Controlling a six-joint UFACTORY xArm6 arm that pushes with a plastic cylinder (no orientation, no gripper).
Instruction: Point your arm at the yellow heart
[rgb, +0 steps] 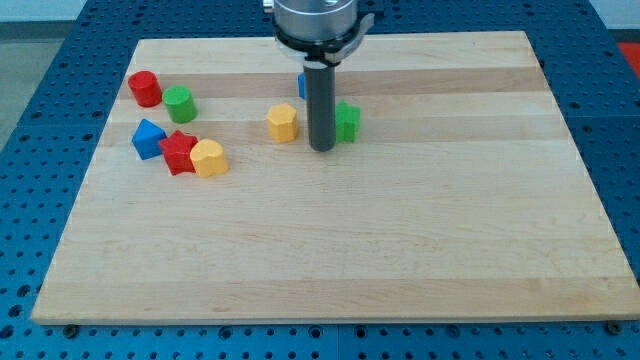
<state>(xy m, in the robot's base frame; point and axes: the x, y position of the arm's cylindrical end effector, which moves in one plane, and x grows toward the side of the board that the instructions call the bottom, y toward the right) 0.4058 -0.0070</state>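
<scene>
Listing from the yellow heart (209, 158), at the view's left of our board (330, 250): red star (179, 151) touching it, blue block (148, 137), green cylinder (180, 103) and red cylinder (144, 88) beyond; yellow hexagon (283, 122), my tip (321, 149) and green block (346, 121) well rightward. No gripper fitted.

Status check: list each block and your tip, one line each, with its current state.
my tip: down between yellow hexagon and green block
yellow heart: touching red star
red star: touching blue block
blue block: upright
red cylinder: upright
green cylinder: upright
yellow hexagon: alone
green block: partly hidden
</scene>
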